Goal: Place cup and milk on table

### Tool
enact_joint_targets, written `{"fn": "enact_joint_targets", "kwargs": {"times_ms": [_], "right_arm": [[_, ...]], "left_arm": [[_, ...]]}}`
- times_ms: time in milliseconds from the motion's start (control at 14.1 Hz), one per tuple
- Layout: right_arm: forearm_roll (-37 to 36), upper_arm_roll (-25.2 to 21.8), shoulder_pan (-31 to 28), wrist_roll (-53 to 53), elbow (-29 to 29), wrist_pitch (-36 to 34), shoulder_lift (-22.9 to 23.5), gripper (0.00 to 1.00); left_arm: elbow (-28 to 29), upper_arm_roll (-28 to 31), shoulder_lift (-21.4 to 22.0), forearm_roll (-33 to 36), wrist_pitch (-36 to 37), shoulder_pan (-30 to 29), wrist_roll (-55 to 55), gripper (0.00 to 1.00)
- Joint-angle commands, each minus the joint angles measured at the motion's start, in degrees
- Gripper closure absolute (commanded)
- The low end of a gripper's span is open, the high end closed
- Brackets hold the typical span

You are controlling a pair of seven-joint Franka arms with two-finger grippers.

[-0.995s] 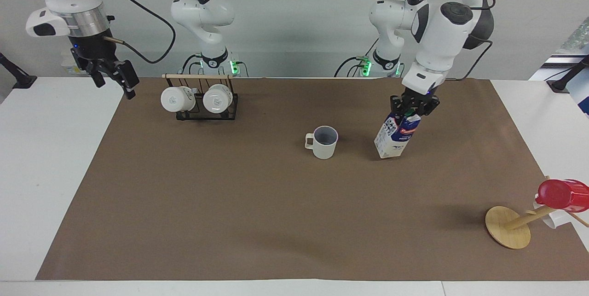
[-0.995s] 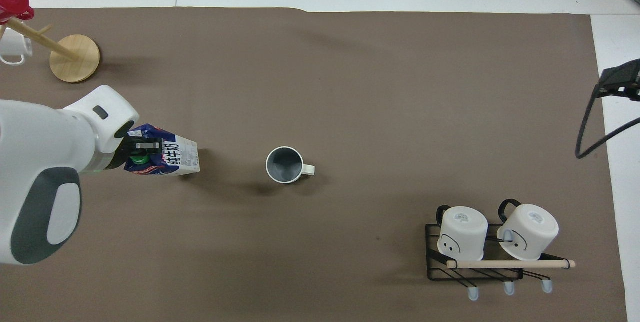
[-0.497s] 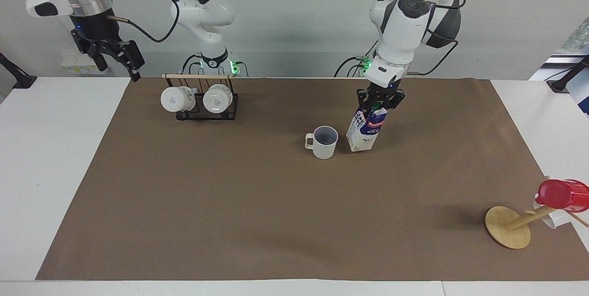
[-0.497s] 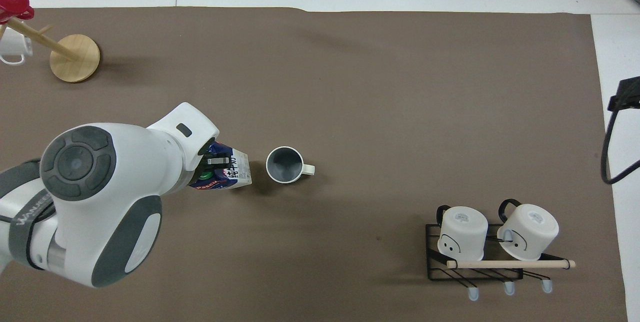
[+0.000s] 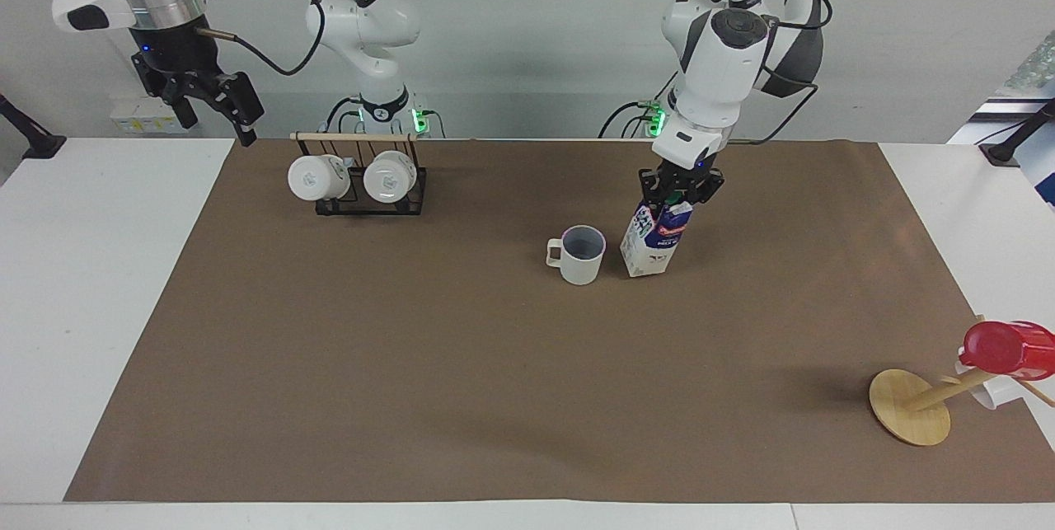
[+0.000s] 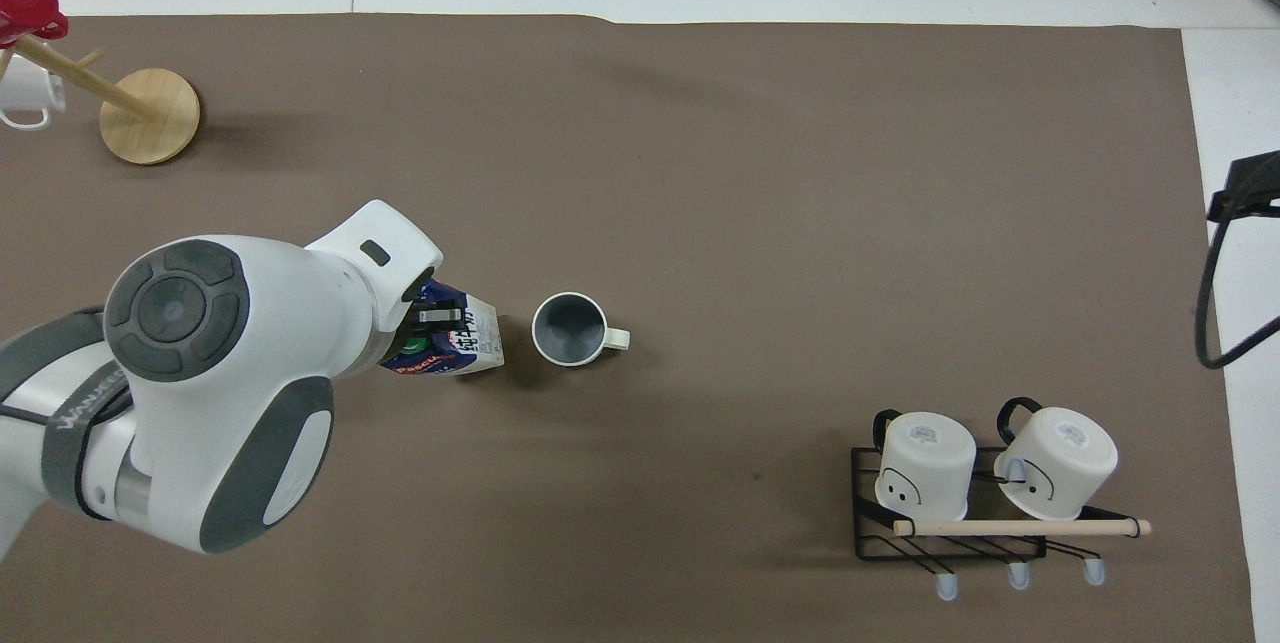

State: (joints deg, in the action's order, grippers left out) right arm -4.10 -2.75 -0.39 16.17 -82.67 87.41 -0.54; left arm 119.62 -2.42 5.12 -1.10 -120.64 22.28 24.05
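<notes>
The cream-white cup (image 5: pixel 581 255) with a grey-blue inside stands upright on the brown paper (image 5: pixel 461 365) in the middle of the table; it also shows in the overhead view (image 6: pixel 570 328). The milk carton (image 5: pixel 651 237) stands slightly tilted right beside the cup, toward the left arm's end; it shows in the overhead view (image 6: pixel 462 343) too. My left gripper (image 5: pixel 679 196) is shut on the carton's top. My right gripper (image 5: pixel 216 105) is open and empty, raised over the white tabletop near the right arm's end.
A black wire rack (image 5: pixel 363 184) with two white mugs stands near the right arm's base. A wooden mug tree (image 5: pixel 911 406) with a red cup (image 5: pixel 1005 349) stands at the left arm's end, far from the robots. The white tabletop (image 5: pixel 91 283) flanks the paper.
My left gripper carried the milk carton sideways toward the cup. My right gripper rose and drew back toward its base.
</notes>
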Motion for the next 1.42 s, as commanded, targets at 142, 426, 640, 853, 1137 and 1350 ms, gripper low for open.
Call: {"fn": "enact_joint_targets", "kwargs": {"times_ms": [142, 426, 640, 853, 1137, 1350], "right_arm": [[0.8, 0.2, -0.4, -1.1, 0.4, -0.9, -0.1, 0.0], [0.8, 0.2, -0.4, -1.1, 0.4, -0.9, -0.1, 0.0], [0.8, 0.2, -0.4, -1.1, 0.4, -0.9, -0.1, 0.0], [0.8, 0.2, -0.4, -1.1, 0.4, -0.9, -0.1, 0.0], [0.8, 0.2, -0.4, -1.1, 0.4, -0.9, -0.1, 0.0], [0.8, 0.2, -0.4, -1.1, 0.4, -0.9, -0.1, 0.0]], "left_arm": [[-0.4, 0.7, -2.4, 2.4, -1.5, 1.0, 1.6, 0.55], [-0.4, 0.7, -2.4, 2.4, -1.6, 1.1, 1.7, 0.52], [-0.4, 0.7, -2.5, 2.4, -1.5, 1.1, 1.7, 0.0], [-1.2, 0.6, -2.4, 2.4, -0.9, 1.5, 2.1, 0.0], [-7.7, 0.5, -1.3, 2.4, 7.7, 2.1, 1.7, 0.0], [-11.6, 0.7, -0.5, 2.5, 13.1, 1.4, 0.6, 0.0]]}}
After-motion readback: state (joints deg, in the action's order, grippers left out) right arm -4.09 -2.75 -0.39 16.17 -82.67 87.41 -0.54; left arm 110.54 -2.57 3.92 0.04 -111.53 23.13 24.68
